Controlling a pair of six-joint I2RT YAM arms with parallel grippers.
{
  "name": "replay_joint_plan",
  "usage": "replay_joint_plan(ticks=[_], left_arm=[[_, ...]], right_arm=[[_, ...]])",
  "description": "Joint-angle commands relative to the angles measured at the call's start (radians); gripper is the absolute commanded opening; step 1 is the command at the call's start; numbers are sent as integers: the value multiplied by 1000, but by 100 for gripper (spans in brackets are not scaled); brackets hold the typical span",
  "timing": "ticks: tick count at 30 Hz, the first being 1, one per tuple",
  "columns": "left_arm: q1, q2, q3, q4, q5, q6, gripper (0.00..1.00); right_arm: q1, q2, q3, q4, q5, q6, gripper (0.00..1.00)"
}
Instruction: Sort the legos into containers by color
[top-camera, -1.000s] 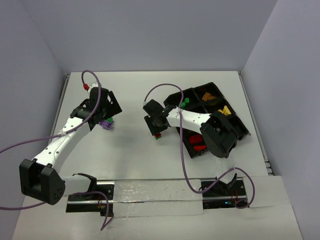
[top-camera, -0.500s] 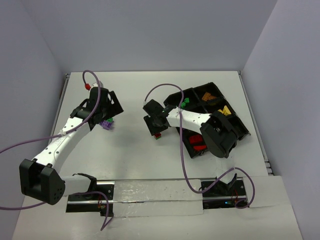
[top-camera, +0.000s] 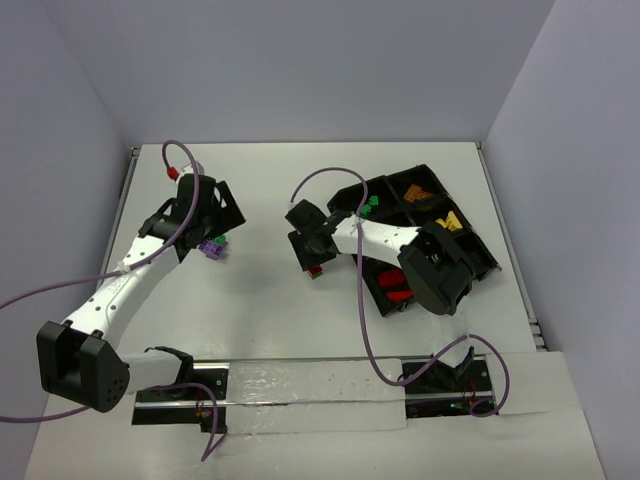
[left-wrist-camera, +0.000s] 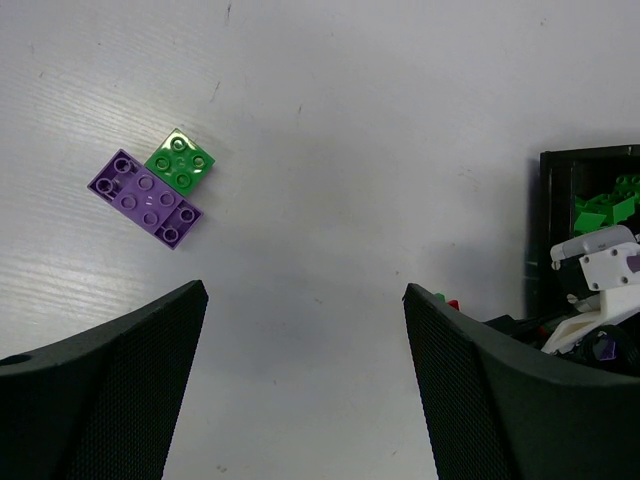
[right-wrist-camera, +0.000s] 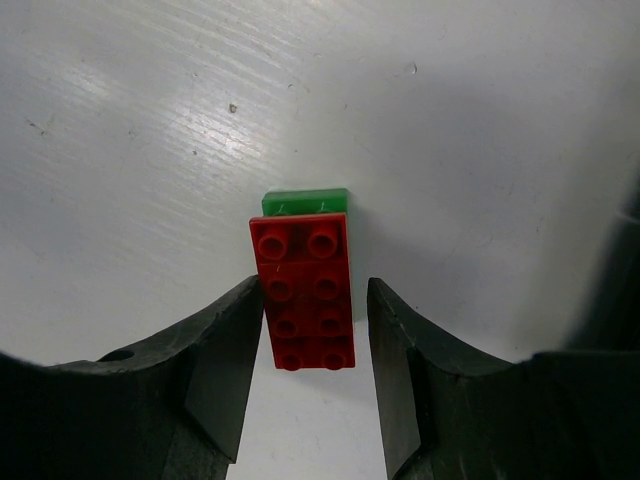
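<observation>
Your right tool (right-wrist-camera: 315, 286) sits low over the white counter (right-wrist-camera: 120, 120), its two black fingers (right-wrist-camera: 215, 360) set narrowly on either side of a red two-by-four studded plastic brick (right-wrist-camera: 303, 290). That brick sits on top of a green brick, studs up, with its near half between the fingers. In the wrist view the finger on the left meets the brick's edge. On the other side a sliver of counter shows between brick and finger, so the tool is not clamped on it. The green plastic brick (right-wrist-camera: 305, 201) lies beneath the red brick and shows past its far end.

From above, this pair lies just left of the black plastic divided tray (top-camera: 484, 256), near it but outside it. The tray's compartments already hold orange bricks (top-camera: 415, 192) at the far end, yellow bricks (top-camera: 450, 221) on the right, green bricks (top-camera: 370, 206) at the left and red bricks (top-camera: 397, 286) nearest you.

Your left tool (left-wrist-camera: 305, 290) hangs above the counter's left half with its fingers spread wide and nothing between them. Just beyond it a purple two-by-four plastic brick (left-wrist-camera: 147, 197) and a green two-by-two plastic brick (left-wrist-camera: 180, 163) lie flat, studs up, touching each other, well apart from the tray.
</observation>
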Motion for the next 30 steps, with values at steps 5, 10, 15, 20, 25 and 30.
replay_joint_plan(ticks=[5,10,15,20,25,30], left_arm=[[9,-29,3,40,4,-10,87],[9,-51,-25,40,6,-24,87],[28,-38,-32,56,146,4,87],[41,15,16,85,413,8,87],[41,29,-32,241,738,13,86],[42,-47,-146,469,963,-47,85]], right_arm=[[-3,31,14,10,33,23,51],[-2,-9,4,26,33,42,29],[-12,-102,17,14,9,39,0],[-110,-226,-5,50,-177,0,0],[-266,-304,12,70,-608,25,0],[-271,-329,16,132,-859,100,0]])
